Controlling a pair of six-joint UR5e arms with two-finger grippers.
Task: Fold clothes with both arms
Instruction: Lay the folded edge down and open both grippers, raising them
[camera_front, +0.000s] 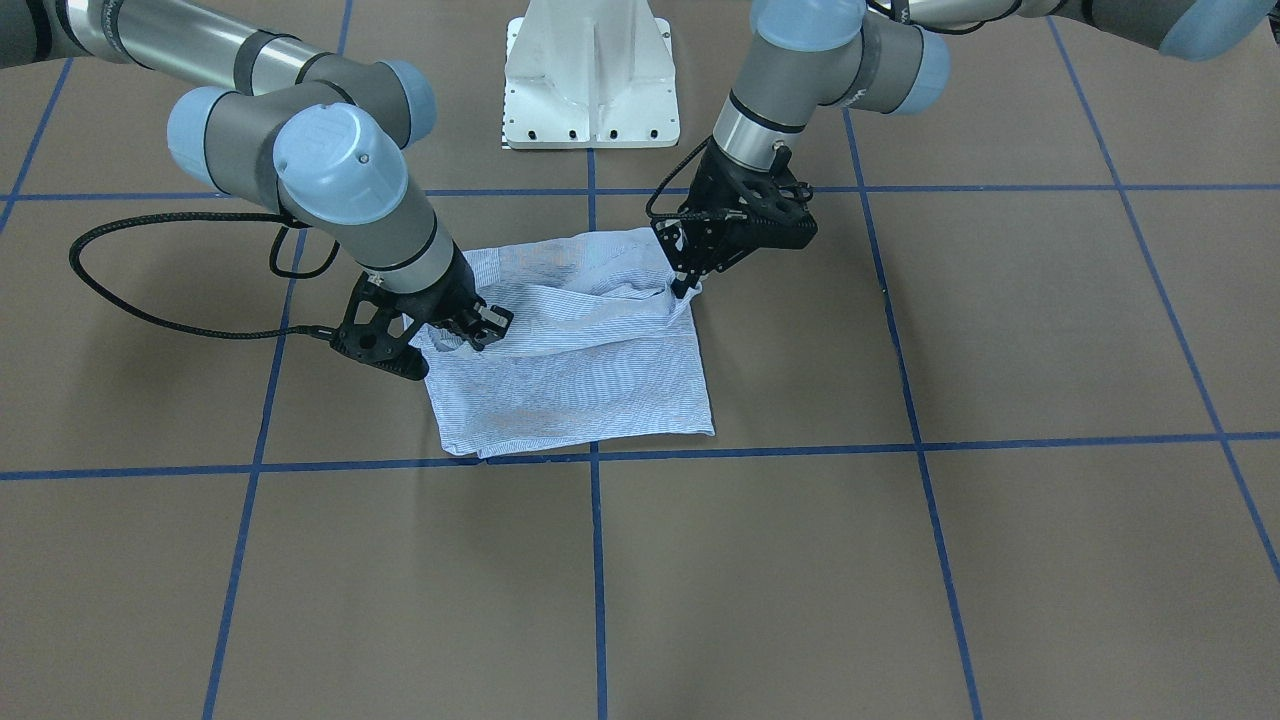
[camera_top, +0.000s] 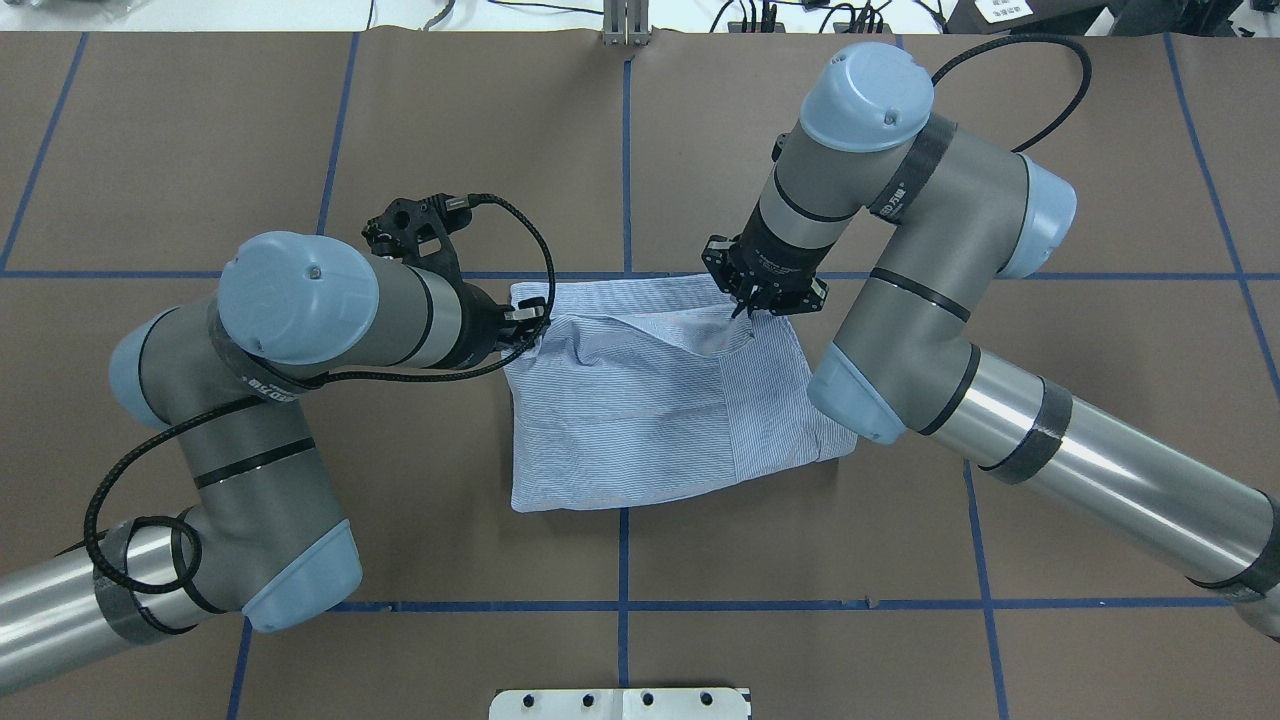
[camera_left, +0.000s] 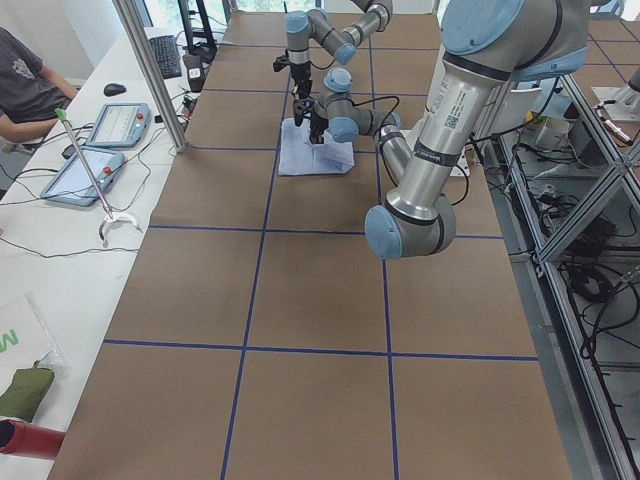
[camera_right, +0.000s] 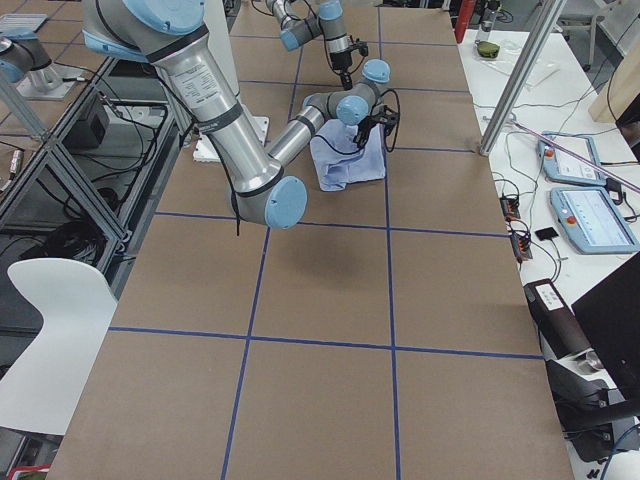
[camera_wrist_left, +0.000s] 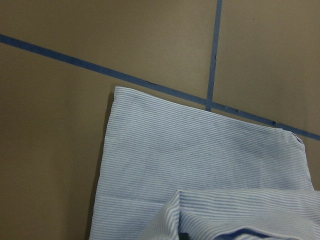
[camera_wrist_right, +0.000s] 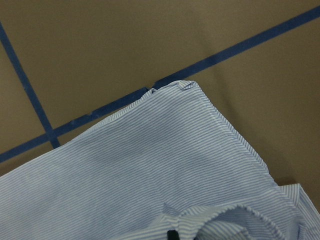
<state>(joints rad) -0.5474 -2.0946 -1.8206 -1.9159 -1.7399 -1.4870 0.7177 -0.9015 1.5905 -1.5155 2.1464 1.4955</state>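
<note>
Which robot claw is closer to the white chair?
The right gripper. It pinches the shirt on the side toward the chair, which stands beside the table near its right end. The left gripper holds the opposite side, farther away.

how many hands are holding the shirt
2: the left hand pinches the striped shirt at its near left corner, and the right hand pinches it at its near right corner.

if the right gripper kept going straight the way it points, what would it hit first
The striped shirt: the right gripper points down into its lifted near edge, apparently pinching it, with the table directly beneath.
</note>
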